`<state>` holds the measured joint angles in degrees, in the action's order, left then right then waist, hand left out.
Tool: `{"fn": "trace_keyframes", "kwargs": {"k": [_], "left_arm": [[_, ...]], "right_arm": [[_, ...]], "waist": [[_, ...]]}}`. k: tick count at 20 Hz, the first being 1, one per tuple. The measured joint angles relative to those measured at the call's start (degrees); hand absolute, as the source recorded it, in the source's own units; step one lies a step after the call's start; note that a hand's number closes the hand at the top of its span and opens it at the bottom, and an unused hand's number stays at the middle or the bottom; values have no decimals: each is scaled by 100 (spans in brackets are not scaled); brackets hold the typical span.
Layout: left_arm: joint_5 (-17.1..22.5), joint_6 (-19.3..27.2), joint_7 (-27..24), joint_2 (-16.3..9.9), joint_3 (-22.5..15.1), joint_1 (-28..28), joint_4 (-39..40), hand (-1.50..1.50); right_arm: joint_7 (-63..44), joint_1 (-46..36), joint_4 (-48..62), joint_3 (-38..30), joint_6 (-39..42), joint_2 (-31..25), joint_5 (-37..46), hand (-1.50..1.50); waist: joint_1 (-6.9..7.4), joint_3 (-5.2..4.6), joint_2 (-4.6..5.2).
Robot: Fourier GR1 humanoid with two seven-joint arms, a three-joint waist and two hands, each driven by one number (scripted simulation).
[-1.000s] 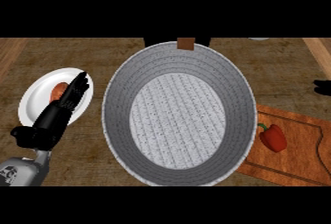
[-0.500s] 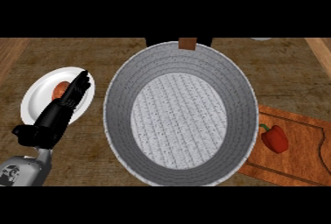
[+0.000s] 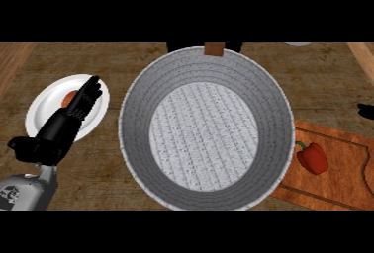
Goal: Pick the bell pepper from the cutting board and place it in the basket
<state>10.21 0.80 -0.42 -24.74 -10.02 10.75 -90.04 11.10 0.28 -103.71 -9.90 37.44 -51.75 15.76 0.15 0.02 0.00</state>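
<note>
Now bell pepper [image 3: 312, 158] on cutting board [image 3: 337, 184], beside basket [image 3: 207, 127]; left hand [image 3: 67, 123] open

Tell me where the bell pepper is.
In the head view, the bell pepper lies on the cutting board at the right, just beside the basket rim.

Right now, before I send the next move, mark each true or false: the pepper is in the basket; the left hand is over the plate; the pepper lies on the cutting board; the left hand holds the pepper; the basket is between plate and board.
1. The bell pepper is in the basket. False: it is outside it.
2. The left hand is over the white plate. True.
3. The pepper lies on the cutting board. True.
4. The left hand holds the pepper. False: its fingers are straight and hold nothing.
5. The basket is between plate and board. True.
</note>
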Motion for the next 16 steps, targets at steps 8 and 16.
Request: {"fn": "trace_keyframes", "kwargs": {"k": [8,16], "left_arm": [[-258,-143,-2,234,120,-214,-148,0],[-480,-374,39,477,393,-176,-112,0]], "right_arm": [[603,-81,609,514,-753,880,1162,-150],[1248,-399,1383,523,-1011,1254,1847,-150]], "waist": [[2,0,2],[-6,0,1]]}}
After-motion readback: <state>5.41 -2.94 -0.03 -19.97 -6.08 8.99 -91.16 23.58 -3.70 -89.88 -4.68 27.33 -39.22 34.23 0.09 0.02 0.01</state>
